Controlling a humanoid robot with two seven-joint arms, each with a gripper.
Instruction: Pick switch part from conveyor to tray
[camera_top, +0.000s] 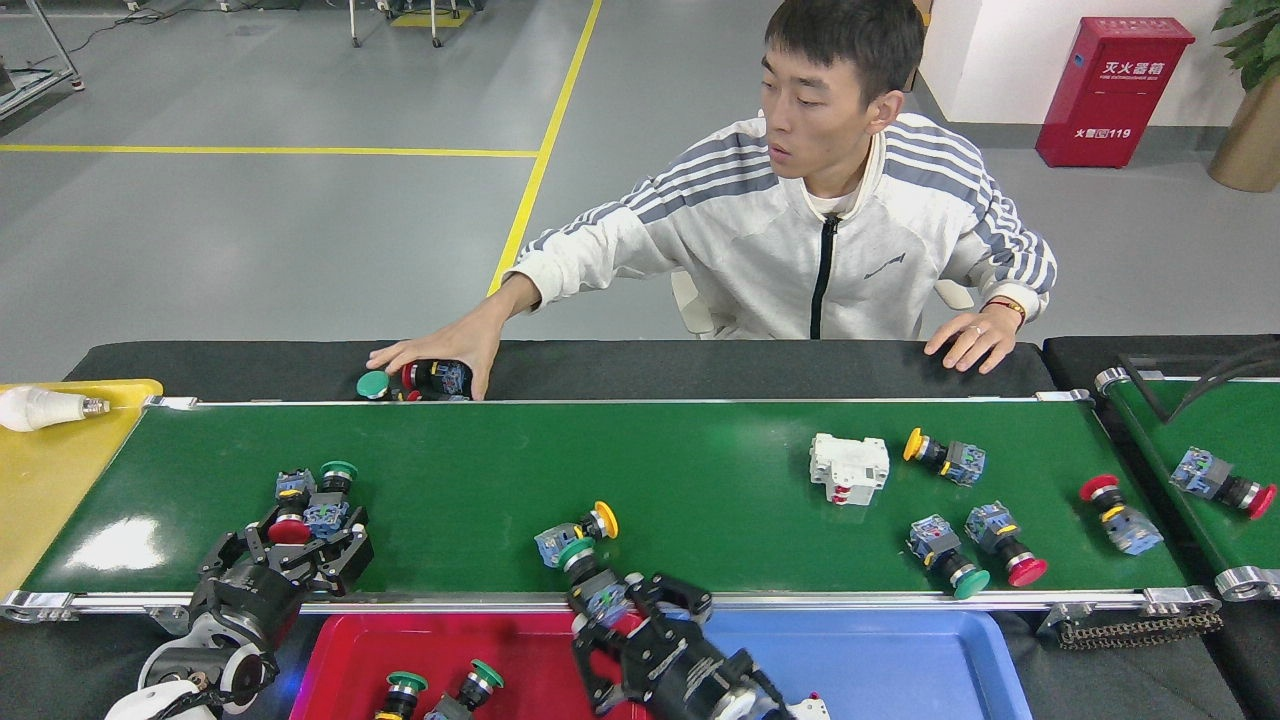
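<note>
Our right gripper (610, 612) pinches a green-capped switch (590, 575) at the near rail of the conveyor (640, 470), just over the seam between the red tray (330, 650) and the blue tray (900, 650). The switch has a round green cap, a black collar and a blue and grey contact block. A yellow-capped switch (580, 530) lies tilted just beside it on the belt.

Our left gripper (290, 540) sits at the near left corner of the belt, its fingers around a red-capped switch (290, 528) with a green-capped one (335, 480) touching it; we cannot tell whether it grips.

Two green-capped switches (440, 690) lie in the red tray.

A person's hand (440, 355) covers switches on the black strip at the far edge. The red cabinet (1110, 90) bears white Chinese characters and "119".
</note>
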